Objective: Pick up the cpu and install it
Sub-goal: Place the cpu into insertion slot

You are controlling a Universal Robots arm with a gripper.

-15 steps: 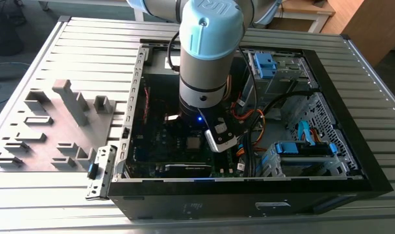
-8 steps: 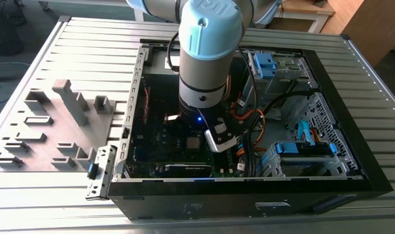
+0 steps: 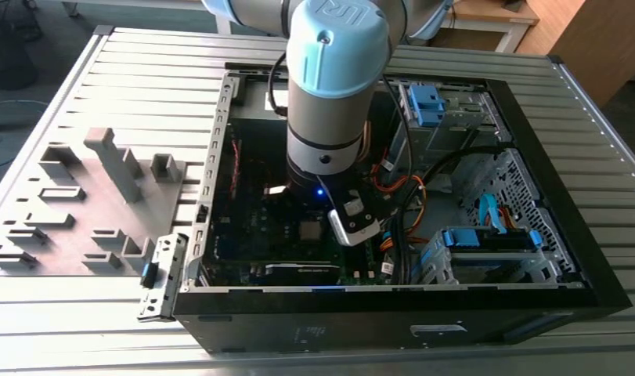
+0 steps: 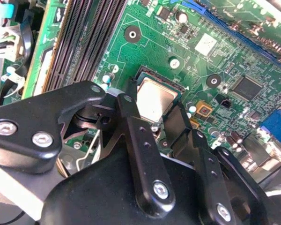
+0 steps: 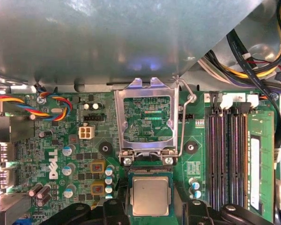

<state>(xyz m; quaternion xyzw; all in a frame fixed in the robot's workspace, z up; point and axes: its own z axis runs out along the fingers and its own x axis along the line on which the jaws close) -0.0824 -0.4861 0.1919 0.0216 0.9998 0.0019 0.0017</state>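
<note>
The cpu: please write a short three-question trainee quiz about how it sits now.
1. Is the silver-grey hinged metal socket frame open or closed?
2. True or false: the arm's black gripper is inside the black computer case.
3. The small square silver-topped cpu lies: A outside the case; B over the green motherboard, beside the frame's hinge; C under the frame.
Key: 1 open; 2 true; 3 B.

We see a ribbed grey metal table (image 3: 66, 337) under even light; beyond it, at eleven o'clock, grey floor (image 3: 61, 31) with a blue cable (image 3: 4, 106); at one o'clock, pale wooden furniture (image 3: 599, 39).
</note>
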